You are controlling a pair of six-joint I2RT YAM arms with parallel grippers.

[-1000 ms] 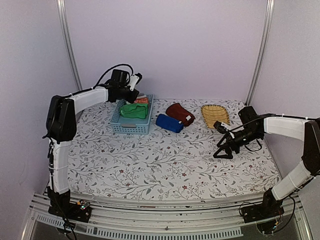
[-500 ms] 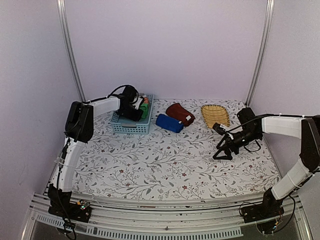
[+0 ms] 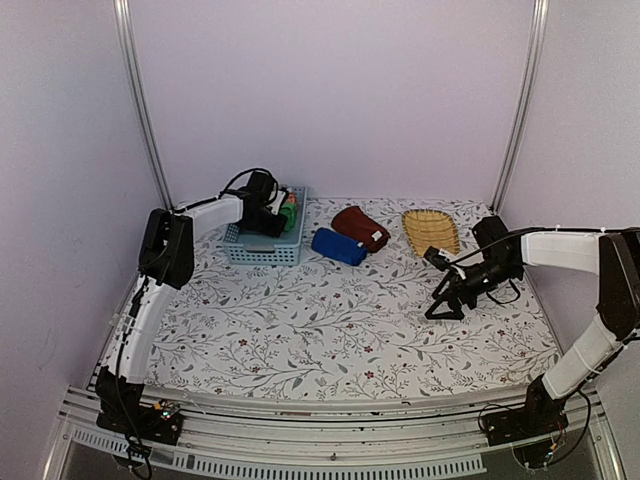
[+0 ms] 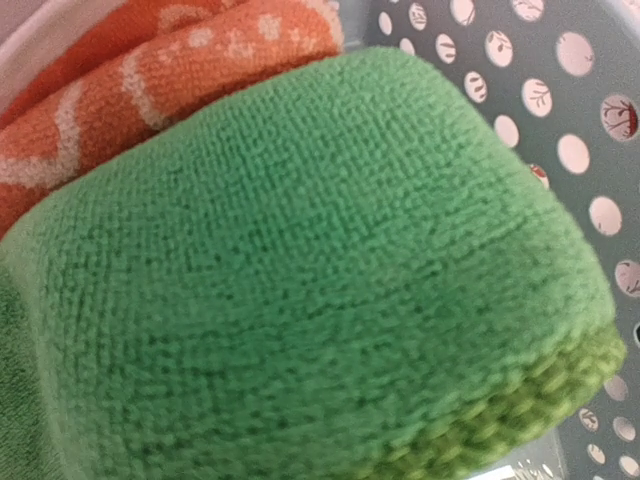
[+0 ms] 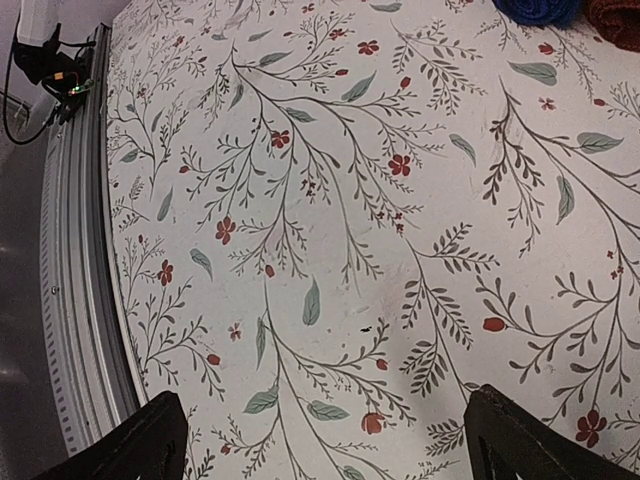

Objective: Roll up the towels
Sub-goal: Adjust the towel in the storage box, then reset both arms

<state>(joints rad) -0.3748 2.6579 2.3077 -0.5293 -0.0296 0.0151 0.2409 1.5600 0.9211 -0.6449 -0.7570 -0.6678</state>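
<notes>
Reaching into the light blue basket [image 3: 262,255] at the far left corner of the worktop [image 3: 330,340], the left gripper [image 3: 268,214] sits low inside it, jaws closed right up. Its fingers do not show in the left wrist view, so whether any cloth is pinched cannot be told. That view is filled by the green towel [image 4: 300,280], folded thick, edge layers showing lower right. The orange towel [image 4: 150,80] with white pattern lies touching it, upper left. The perforated basket wall shows on the right.

From the top view, the green towel is a small patch inside the basket, just right of the gripper.

Blue towel [image 3: 338,246], rolled, lies on the worktop just right of the basket, near the far edge. Maroon towel [image 3: 360,228] touches it on the far right side. Yellow wicker tray [image 3: 431,230] is at the far edge, toward the right corner, apart from both.

Right gripper [image 3: 446,312] is near the right edge, pointed down at bare worktop, jaws spread wide, holding nothing. Its fingers [image 5: 140,440] frame only floral print in the right wrist view.
</notes>
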